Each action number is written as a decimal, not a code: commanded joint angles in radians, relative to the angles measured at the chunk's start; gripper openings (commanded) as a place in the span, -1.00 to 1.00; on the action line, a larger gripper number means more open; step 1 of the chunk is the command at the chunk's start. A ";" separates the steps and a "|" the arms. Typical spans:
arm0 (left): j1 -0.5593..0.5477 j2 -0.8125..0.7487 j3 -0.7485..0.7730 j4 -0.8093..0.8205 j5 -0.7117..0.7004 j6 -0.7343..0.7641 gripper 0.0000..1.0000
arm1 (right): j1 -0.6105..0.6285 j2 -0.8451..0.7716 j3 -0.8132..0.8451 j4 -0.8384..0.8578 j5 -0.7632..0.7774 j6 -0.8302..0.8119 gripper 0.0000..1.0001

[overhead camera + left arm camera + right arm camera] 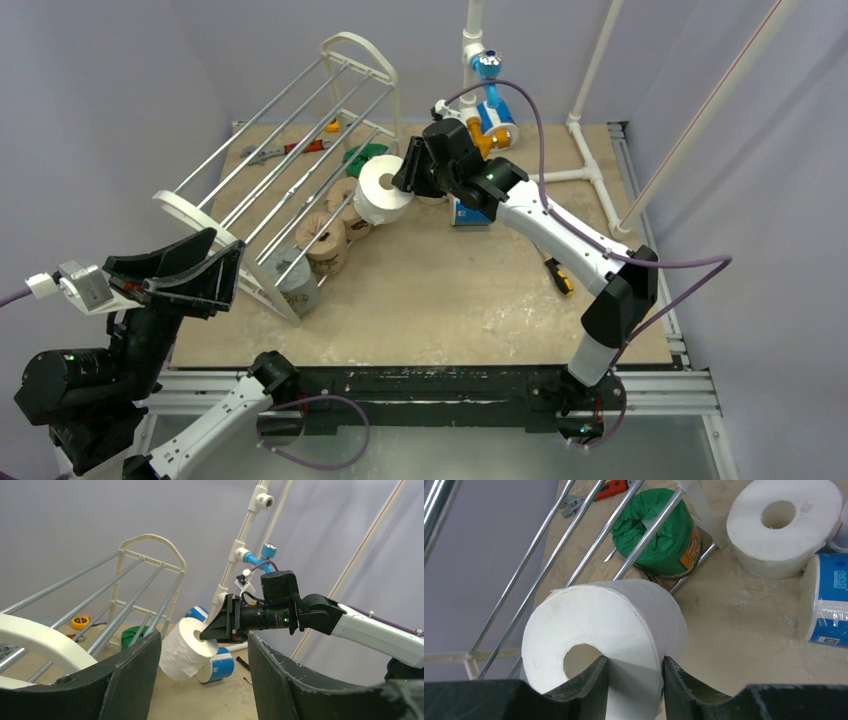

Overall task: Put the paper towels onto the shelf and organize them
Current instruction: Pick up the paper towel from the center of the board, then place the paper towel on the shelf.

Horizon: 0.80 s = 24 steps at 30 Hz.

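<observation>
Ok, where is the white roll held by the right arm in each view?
Top external: white roll, upper centre.
Left wrist: white roll, lower centre.
Right wrist: white roll, lower centre foreground, clamped.
Shared landmark: green-wrapped roll, close beside it in all three.

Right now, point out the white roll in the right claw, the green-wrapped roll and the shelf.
white roll (594,625), right wrist view, flat end
green-wrapped roll (669,545), right wrist view, wrapper
shelf (40,637), left wrist view, near end frame
</observation>
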 commanded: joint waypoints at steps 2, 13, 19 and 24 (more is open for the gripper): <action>0.005 0.011 -0.006 -0.002 -0.019 -0.020 0.26 | 0.034 0.012 0.124 0.080 0.095 0.045 -1.00; 0.006 0.017 -0.022 0.005 -0.026 -0.018 0.26 | 0.048 0.057 0.181 0.102 0.146 0.084 -1.00; 0.005 0.021 -0.023 0.005 -0.026 -0.019 0.26 | 0.049 0.110 0.257 0.092 0.176 0.137 -1.00; 0.006 0.015 -0.024 0.001 -0.031 -0.022 0.26 | 0.049 0.153 0.314 0.083 0.202 0.167 -1.00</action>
